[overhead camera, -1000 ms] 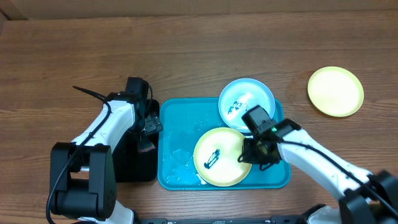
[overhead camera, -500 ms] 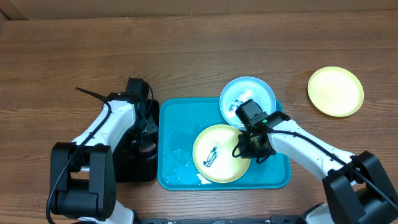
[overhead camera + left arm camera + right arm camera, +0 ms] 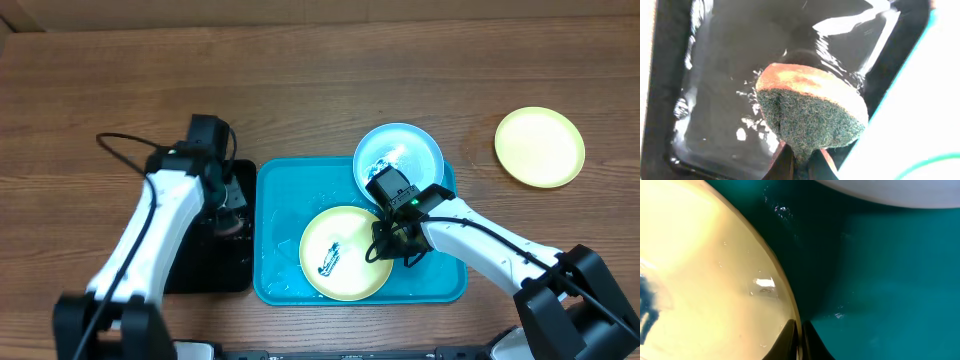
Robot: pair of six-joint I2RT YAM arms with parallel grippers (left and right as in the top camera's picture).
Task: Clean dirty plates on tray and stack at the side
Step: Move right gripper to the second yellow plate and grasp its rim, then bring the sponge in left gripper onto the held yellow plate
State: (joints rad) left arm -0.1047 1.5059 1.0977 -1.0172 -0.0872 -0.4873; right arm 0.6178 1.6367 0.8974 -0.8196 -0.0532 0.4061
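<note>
The bright blue tray (image 3: pixel 280 282) holds a pale yellow-green plate (image 3: pixel 345 255) with a dark smudge. A light blue smudged plate (image 3: pixel 400 152) rests on the tray's back right corner. My right gripper (image 3: pixel 386 244) is shut on the yellow-green plate's right rim. In the right wrist view its jaws (image 3: pixel 799 341) pinch that plate (image 3: pixel 705 280) edge above the tray (image 3: pixel 880 290). My left gripper (image 3: pixel 229 216) is shut on a sponge (image 3: pixel 810 107), orange on top and green below, held over wet black plastic. Its jaws (image 3: pixel 802 164) squeeze the sponge's lower end.
A black tray (image 3: pixel 205 265) with water lies against the blue tray's left side. Another yellow-green plate (image 3: pixel 540 147) without smudges sits alone on the wooden table at far right. The light blue plate (image 3: pixel 890 192) shows at the top of the right wrist view.
My left gripper closed on the sponge and rose above the black tray. My right gripper dragged the yellow-green plate a little left and toward the tray's front.
</note>
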